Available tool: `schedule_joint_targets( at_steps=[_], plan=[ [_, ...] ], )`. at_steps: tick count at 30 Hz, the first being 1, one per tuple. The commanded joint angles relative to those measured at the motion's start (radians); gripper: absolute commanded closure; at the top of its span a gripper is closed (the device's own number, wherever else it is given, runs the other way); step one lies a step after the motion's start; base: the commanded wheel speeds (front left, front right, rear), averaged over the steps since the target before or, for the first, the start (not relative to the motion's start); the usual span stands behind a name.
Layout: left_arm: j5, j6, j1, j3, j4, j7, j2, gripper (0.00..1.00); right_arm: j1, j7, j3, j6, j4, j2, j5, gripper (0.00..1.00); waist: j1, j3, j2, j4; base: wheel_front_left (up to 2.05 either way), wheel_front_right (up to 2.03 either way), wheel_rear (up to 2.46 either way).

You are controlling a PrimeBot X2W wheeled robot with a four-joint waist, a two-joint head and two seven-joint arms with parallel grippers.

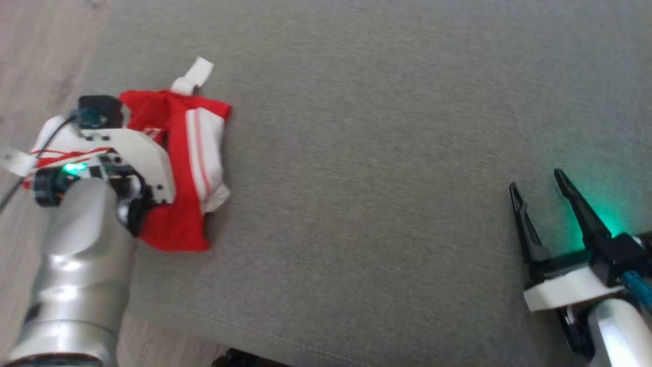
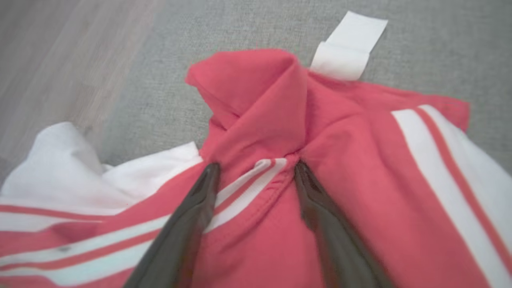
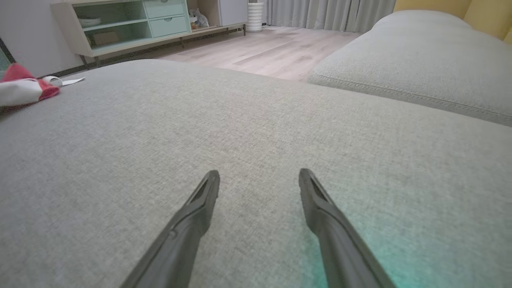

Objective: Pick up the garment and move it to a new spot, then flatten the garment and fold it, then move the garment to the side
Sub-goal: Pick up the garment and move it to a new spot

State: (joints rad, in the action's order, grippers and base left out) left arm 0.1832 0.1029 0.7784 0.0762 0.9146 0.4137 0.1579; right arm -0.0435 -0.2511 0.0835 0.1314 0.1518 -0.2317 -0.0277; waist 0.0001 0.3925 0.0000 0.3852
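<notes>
Grey cushion (image 1: 382, 178): garment (image 1: 175, 229) bunched under left gripper (image 2: 256, 165) (jaws spread).

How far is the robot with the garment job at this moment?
Done: nothing yet; the garment lies crumpled near the edge of the cushion. In hand: the open left tool straddles a red fold, not closed on it. The right tool hangs open over bare cushion. Left: lifting, moving, flattening, folding, setting aside.

wide bare cushion (image 1: 382, 178) right of the crumpled garment (image 1: 179, 133)
</notes>
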Motion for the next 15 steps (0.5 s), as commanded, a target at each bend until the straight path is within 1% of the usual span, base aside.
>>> schedule_joint_targets(
  at_steps=[1,3,8,11,12,15],
  plan=[
    [0.009,0.007,0.031,-0.027,0.002,0.000,0.062,1.00,-0.020,-0.011,0.022,-0.001,-0.024,-0.009,0.007,0.00,-0.0001,0.036,0.0000,-0.043,0.00,0.00,0.00],
    [0.018,0.014,0.036,-0.022,0.027,-0.029,0.072,1.00,-0.030,-0.011,0.021,-0.001,-0.022,-0.001,0.007,0.00,-0.0001,0.041,0.0000,-0.057,0.00,0.00,0.00],
    [0.006,0.021,0.059,0.004,0.025,-0.177,0.115,1.00,-0.031,-0.011,0.018,-0.001,-0.010,0.023,0.006,0.00,-0.0001,0.008,0.0000,-0.095,0.00,0.00,0.00],
    [-0.001,0.025,0.084,0.026,-0.018,-0.280,0.147,1.00,-0.032,-0.011,0.020,-0.001,-0.004,0.049,0.001,0.00,-0.0001,-0.041,0.0000,-0.132,0.00,0.00,0.00],
    [-0.011,0.026,0.103,0.046,-0.057,-0.336,0.175,1.00,-0.030,-0.011,0.022,-0.001,0.000,0.070,-0.004,0.00,-0.0001,-0.074,0.0000,-0.160,0.00,0.00,0.00],
    [-0.015,0.027,0.127,0.074,-0.130,-0.383,0.200,1.00,-0.025,-0.011,0.029,-0.001,0.008,0.102,-0.013,0.00,-0.0001,-0.132,0.0000,-0.215,0.00,0.00,0.00]
  ],
)
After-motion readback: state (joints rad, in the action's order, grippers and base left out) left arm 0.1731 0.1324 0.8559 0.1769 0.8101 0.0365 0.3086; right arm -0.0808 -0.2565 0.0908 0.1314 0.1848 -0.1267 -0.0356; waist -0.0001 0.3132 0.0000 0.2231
